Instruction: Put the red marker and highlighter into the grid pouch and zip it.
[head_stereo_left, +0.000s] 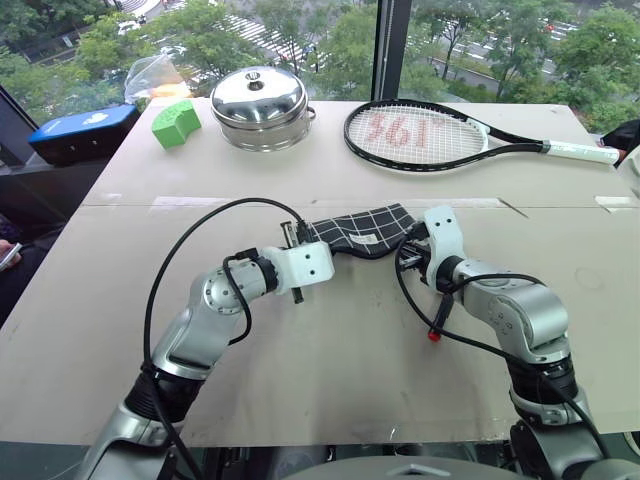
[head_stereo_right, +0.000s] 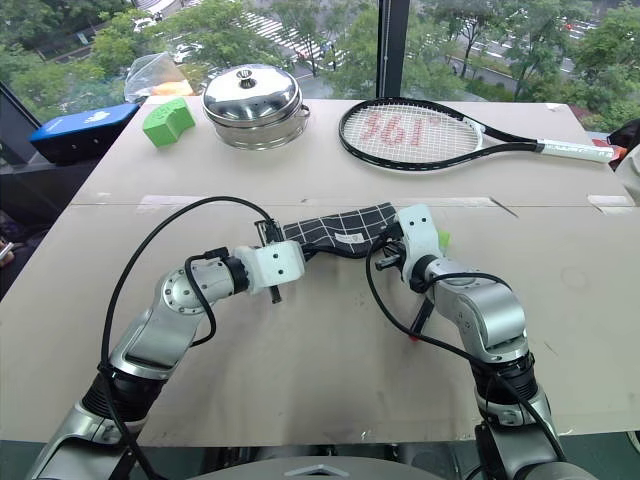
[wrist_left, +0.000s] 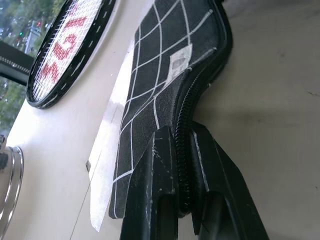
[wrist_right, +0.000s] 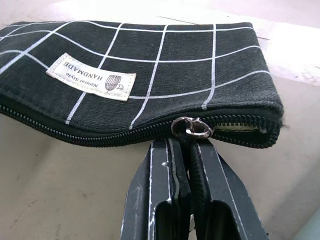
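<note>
the grid pouch (head_stereo_left: 362, 231) lies in the middle of the table (head_stereo_left: 330, 370), between the two arms. the left gripper (wrist_left: 182, 165) is closed tight on the pouch's left end, its fingers pinching the zipper edge there. the right gripper (wrist_right: 186, 150) is closed too, clamped on the black zipper pull just below the small metal ring (wrist_right: 191, 127), close to the pouch's right end. from the ring leftward the zipper teeth look joined; just right of the ring a short stretch gapes a little and shows pale lining. the white label (wrist_right: 91, 77) faces up on the pouch.

the red marker (head_stereo_left: 440, 318) lies on the table near the right arm, nearer than the pouch, its red end pointing toward the near edge. a bit of bright green that may be the highlighter (head_stereo_right: 442, 240) shows just right of the right gripper, mostly hidden by it.

far across the table sit a tennis racket (head_stereo_left: 430, 134) on the right, a steel lidded pot (head_stereo_left: 259, 107) in the middle and a green block (head_stereo_left: 175, 123) to its left.
</note>
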